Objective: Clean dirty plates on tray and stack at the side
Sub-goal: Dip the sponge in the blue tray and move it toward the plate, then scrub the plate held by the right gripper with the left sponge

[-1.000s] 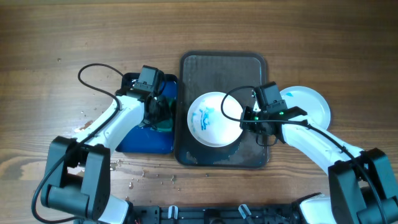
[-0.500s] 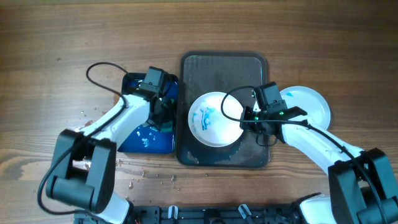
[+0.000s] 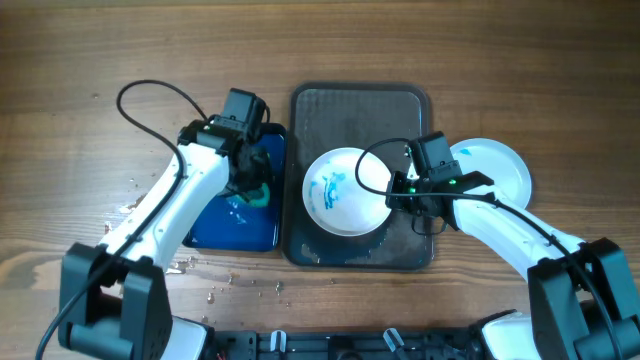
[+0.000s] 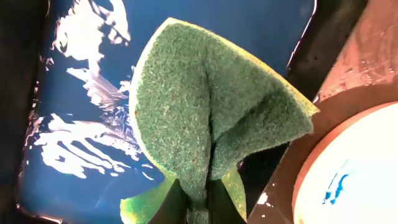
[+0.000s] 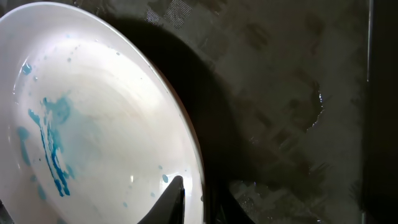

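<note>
A white plate [image 3: 340,192] smeared with blue [image 5: 50,143] is tilted over the dark tray [image 3: 360,110]. My right gripper [image 3: 402,190] is slightly open at the plate's right rim, one finger inside the rim and one outside [image 5: 198,202]. My left gripper [image 3: 250,188] is shut on a green sponge [image 4: 211,112], which is folded and pinched between the fingers [image 4: 198,205]. It hangs over the blue water basin [image 3: 225,225], just left of the tray. A white plate [image 3: 495,170] with a blue mark lies on the table to the right of the tray.
Water drops and crumbs [image 3: 215,280] dot the wood in front of the basin. The basin's wet blue floor [image 4: 249,25] shows bright glare. The tray floor [image 5: 292,93] is wet beside the plate.
My left gripper has closed on the sponge and raised it from the basin, the arm swinging outward. The right gripper and the plate have stayed put.
</note>
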`<state>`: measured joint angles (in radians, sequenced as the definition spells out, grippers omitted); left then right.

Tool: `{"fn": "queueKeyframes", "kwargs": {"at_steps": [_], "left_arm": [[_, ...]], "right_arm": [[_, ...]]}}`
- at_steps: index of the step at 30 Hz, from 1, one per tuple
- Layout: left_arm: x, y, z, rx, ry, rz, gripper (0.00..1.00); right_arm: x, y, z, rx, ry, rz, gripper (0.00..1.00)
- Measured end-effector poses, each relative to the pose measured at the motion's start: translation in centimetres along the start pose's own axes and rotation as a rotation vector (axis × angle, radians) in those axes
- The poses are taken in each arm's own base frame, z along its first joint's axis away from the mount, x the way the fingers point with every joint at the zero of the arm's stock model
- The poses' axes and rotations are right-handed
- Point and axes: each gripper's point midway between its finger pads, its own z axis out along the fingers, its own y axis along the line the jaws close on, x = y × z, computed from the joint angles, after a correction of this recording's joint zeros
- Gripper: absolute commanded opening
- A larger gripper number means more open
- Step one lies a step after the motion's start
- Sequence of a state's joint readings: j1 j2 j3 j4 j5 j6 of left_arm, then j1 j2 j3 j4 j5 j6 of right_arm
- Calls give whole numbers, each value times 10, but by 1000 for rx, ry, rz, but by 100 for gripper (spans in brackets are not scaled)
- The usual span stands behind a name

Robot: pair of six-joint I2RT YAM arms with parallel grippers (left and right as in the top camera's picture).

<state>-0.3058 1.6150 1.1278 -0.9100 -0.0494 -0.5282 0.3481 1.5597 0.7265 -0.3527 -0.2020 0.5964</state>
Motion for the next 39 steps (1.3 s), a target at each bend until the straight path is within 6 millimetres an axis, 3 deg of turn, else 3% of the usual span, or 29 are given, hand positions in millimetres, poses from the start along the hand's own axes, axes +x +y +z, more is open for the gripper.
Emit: {"fn": "queueKeyframes", "kwargs": {"at_steps": [5, 7, 11, 14, 17, 19, 21, 23, 27, 37, 39], "left_arm": [[2, 2, 0, -12, 8, 2, 4], [2, -6, 0, 21, 6, 9, 4], [10, -74, -6, 243, -12, 87, 4], [28, -125, -3, 350, -9, 147, 4], [69, -170, 29, 383, 71, 193, 4], [83, -177, 47, 367, 108, 196, 4], [88, -173, 58, 327, 134, 158, 4], [84, -154, 60, 229, 125, 93, 4], [66, -124, 64, 109, 82, 13, 4], [36, -75, 63, -114, -58, 41, 4], [33, -74, 63, -118, -73, 39, 4]], "right_arm": [[0, 0, 0, 0, 0, 0, 15], [0, 0, 0, -1, -2, 0, 16], [-1, 1, 0, -4, -6, -1, 16], [-1, 1, 0, -4, -6, -1, 16], [-2, 1, 0, -5, -7, -2, 16], [-2, 1, 0, -5, -7, -2, 16], [-2, 1, 0, -5, -8, -2, 15], [-2, 1, 0, -6, -7, -2, 16], [1, 9, 0, -39, 5, -10, 16], [3, 11, 0, -47, 16, -11, 15], [3, 6, 0, -28, 19, -3, 15]]}}
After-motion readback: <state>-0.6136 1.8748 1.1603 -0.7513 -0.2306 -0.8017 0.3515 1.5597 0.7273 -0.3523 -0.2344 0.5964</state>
